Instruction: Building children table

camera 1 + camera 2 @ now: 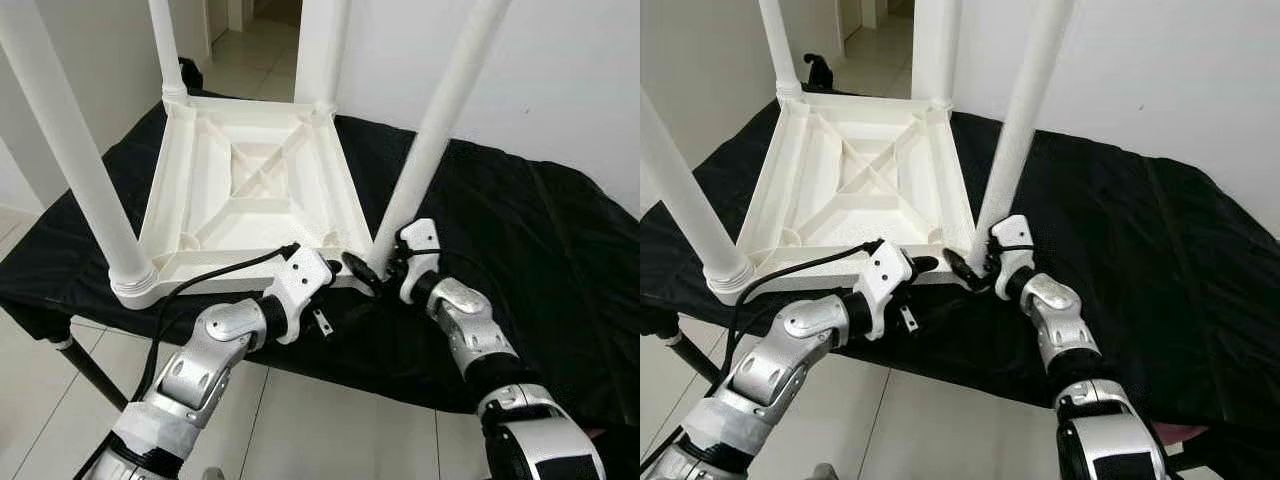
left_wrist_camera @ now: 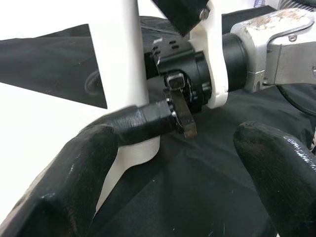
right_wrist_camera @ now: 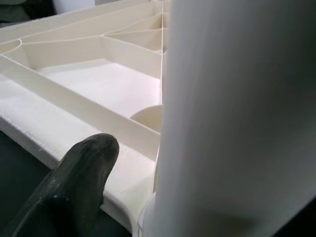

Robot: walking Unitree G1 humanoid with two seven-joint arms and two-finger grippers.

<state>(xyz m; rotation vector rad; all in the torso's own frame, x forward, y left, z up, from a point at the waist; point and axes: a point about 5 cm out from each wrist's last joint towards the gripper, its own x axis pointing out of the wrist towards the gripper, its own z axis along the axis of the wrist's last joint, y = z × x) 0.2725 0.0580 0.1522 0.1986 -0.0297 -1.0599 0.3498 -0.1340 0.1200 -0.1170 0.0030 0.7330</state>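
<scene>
Upturned white table point(image 1: 245, 190) on black cloth point(image 1: 520, 260), white walls, tiled floor point(image 1: 245, 60).
Right gripper point(image 1: 372, 272) clasps the near leg point(image 1: 430, 140); left gripper point(image 1: 335, 265) gapes empty beside it.

Silver arms, white wrists, black-fingered left pincer point(image 1: 340, 266)

Upturned white table point(image 1: 855, 185) on black cloth point(image 1: 1140, 260), both pincers at its near leg point(image 1: 1015, 130).
</scene>
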